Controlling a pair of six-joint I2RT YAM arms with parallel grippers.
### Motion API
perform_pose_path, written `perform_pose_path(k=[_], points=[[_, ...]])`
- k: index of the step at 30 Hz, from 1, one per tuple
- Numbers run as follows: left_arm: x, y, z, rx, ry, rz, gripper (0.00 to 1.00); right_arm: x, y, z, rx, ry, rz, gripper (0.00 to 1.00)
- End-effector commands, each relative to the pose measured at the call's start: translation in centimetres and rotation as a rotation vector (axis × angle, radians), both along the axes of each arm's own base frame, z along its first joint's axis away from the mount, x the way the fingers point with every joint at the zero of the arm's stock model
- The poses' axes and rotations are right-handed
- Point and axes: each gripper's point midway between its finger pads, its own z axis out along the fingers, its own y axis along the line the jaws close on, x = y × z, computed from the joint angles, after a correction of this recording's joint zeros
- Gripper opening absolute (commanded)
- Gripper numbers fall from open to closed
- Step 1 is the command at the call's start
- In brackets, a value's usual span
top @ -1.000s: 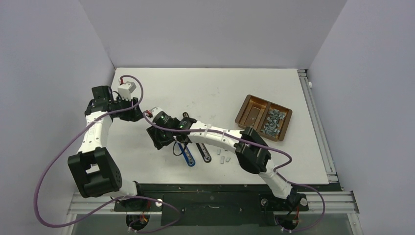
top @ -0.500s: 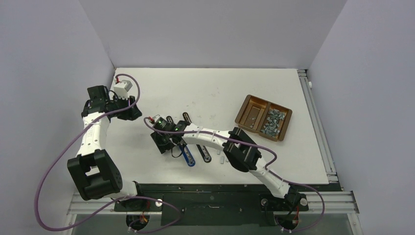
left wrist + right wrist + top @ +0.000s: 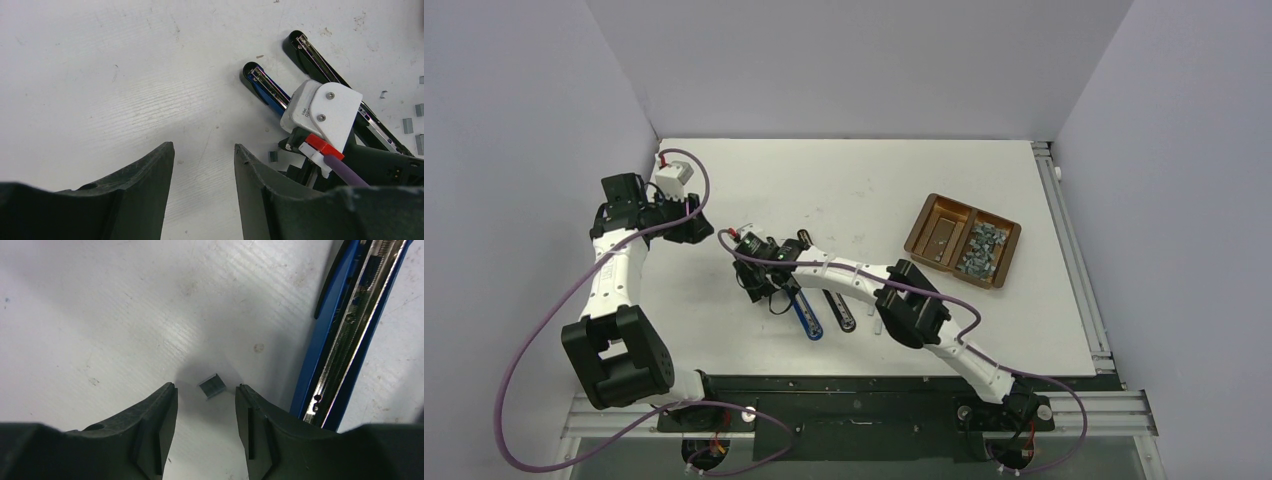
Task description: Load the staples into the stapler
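- The right gripper (image 3: 205, 390) hung low over the desk (image 3: 854, 180), left of centre. Its fingers were apart and straddled one small staple block (image 3: 212, 386), with a gap showing on either side in the wrist view.
- That block lay just beside the blue stapler (image 3: 350, 335), which rested opened flat with its channel and spring facing up — presumably so a strip could be dropped in from above.
- A black stapler (image 3: 839, 308) lay opened the same way, next to the blue one on the side toward the right edge.
- Most staples (image 3: 980, 250) sat heaped in the brown tray (image 3: 921, 222) near the right edge, in the compartment closer to that edge. A few loose pieces (image 3: 886, 325) lay toward the near edge.
- The left gripper (image 3: 204, 155) hovered toward the left edge, fingers apart and empty — likely parked clear of the work.
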Motion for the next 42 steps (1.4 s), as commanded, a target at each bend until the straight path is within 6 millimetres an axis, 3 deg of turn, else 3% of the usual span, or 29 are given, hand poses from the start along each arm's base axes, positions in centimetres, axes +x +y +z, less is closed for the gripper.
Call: perform_pose_path(k=[1,14,31,35,38,42], points=[[1.5,0.2,3.5,0.011,-0.119,-0.019,0.45,1.0,-1.3,-1.3,-0.056,-0.002,-0.041,0.46],[1.5,0.4,3.9,0.032,-0.135,-0.019,0.45,-0.8,1.2,-0.5,0.039,0.034,0.048,0.45],[1.5,0.5,4.6,0.041,-0.151,-0.016,0.45,-1.1,2.9,0.6,0.073,-0.007,0.124,0.44],[1.4,0.5,4.7,0.047,-0.154,-0.016,0.45,0.4,2.2,1.8,0.046,-0.074,0.058,0.47],[1.5,0.6,5.1,0.05,-0.161,-0.015,0.45,0.5,1.7,2.6,0.055,-0.101,0.054,0.48],[1.5,0.6,5.4,0.048,-0.166,-0.012,0.45,0.2,0.5,2.1,0.026,-0.088,0.061,0.48]])
